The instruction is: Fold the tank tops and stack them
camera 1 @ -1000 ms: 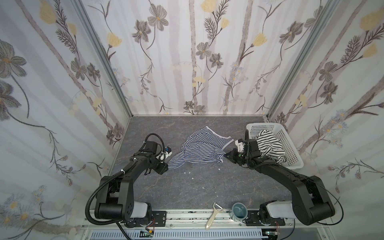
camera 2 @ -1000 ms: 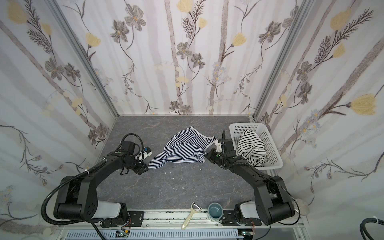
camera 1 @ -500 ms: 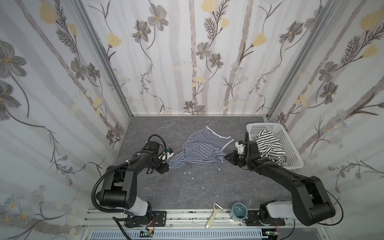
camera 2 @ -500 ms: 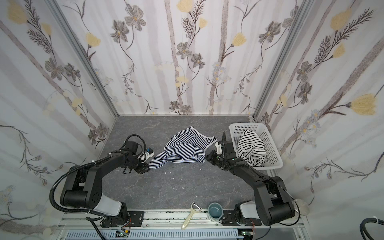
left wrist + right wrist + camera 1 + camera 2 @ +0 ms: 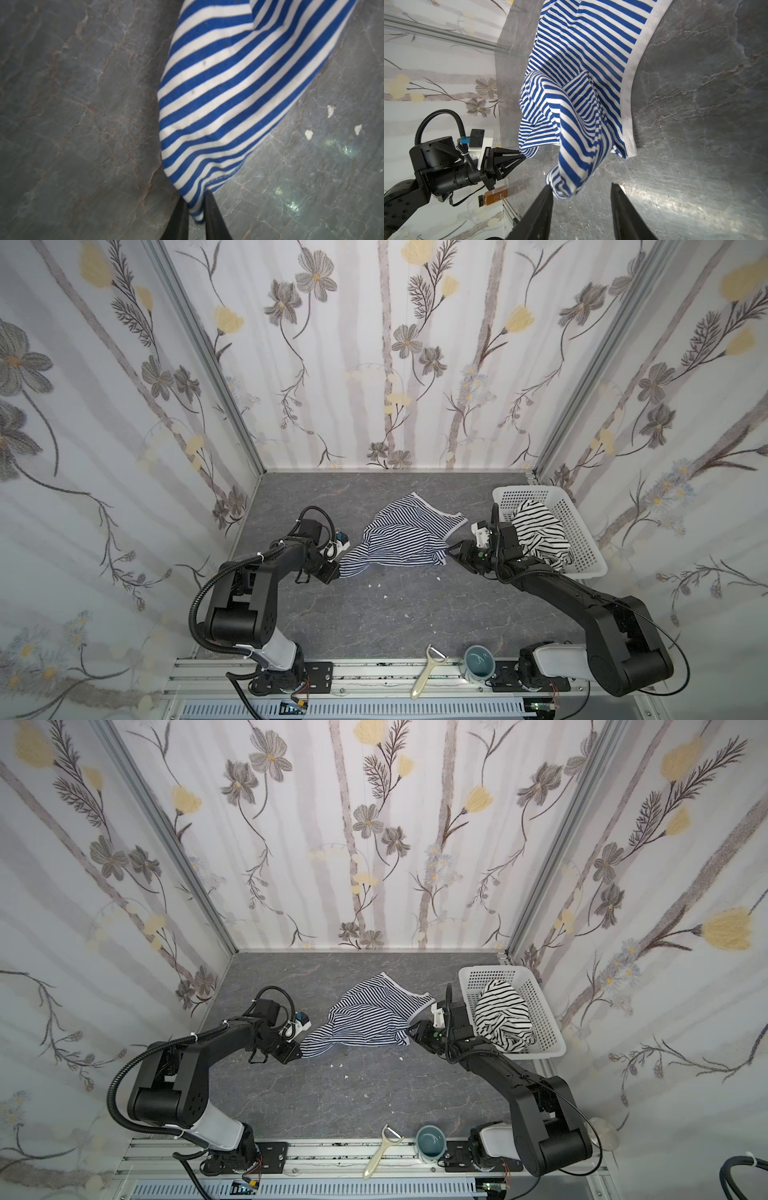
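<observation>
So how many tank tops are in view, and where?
2. The navy-striped tank top lies crumpled mid-table; the black-striped tank top sits bunched in the white basket, which may hide more.

Bright, even light; table (image 5: 675, 203) glare, left wrist view blurred.

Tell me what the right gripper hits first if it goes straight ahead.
The navy striped top: its bunched corner lies just ahead of the right gripper, seemingly touching one fingertip.

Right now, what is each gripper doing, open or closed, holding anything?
Left gripper: closed on a corner of the blue striped top.
Right gripper: open, holding nothing.
</observation>
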Robot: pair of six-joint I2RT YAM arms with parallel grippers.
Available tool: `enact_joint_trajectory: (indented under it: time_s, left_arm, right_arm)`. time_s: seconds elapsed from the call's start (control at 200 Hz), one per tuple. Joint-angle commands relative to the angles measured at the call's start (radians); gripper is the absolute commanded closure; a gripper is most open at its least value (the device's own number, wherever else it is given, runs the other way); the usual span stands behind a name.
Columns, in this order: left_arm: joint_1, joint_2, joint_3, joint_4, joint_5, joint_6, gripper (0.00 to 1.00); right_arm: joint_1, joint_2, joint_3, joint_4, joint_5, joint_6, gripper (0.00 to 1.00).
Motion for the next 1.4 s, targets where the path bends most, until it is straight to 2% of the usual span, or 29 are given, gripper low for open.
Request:
enact_joint_trajectory:
  time_s: [0.0,0.365,0.54,0.909,1.189,1.394]
  left_arm:
    - [0.001,0.003,0.008,0.002,0.02,0.0,1.0]
    - [0.002,-0.059,0.011,0.0,0.019,-0.01,1.0]
    - [0.004,-0.048,0.014,0.0,-0.002,-0.004,1.0]
    - [0.016,0.017,0.043,0.011,0.0,-0.001,1.0]
    - [0.02,0.05,0.044,0.028,-0.017,0.003,1.0]
    - [0.031,0.055,0.038,0.038,-0.028,0.006,1.0]
  right_arm:
    - [0.0,-0.026,-0.02,-0.016,0.032,-0.029,0.52]
    - [0.0,-0.05,-0.097,0.016,0.035,-0.016,0.54]
    - [-0.016,-0.093,-0.056,-0.123,0.185,-0.075,0.53]
    - [-0.086,0.051,-0.004,-0.02,0.13,-0.118,0.53]
    - [-0.13,0.176,-0.022,0.193,0.001,-0.058,0.55]
    - [-0.137,0.245,-0.043,0.272,-0.024,-0.056,0.56]
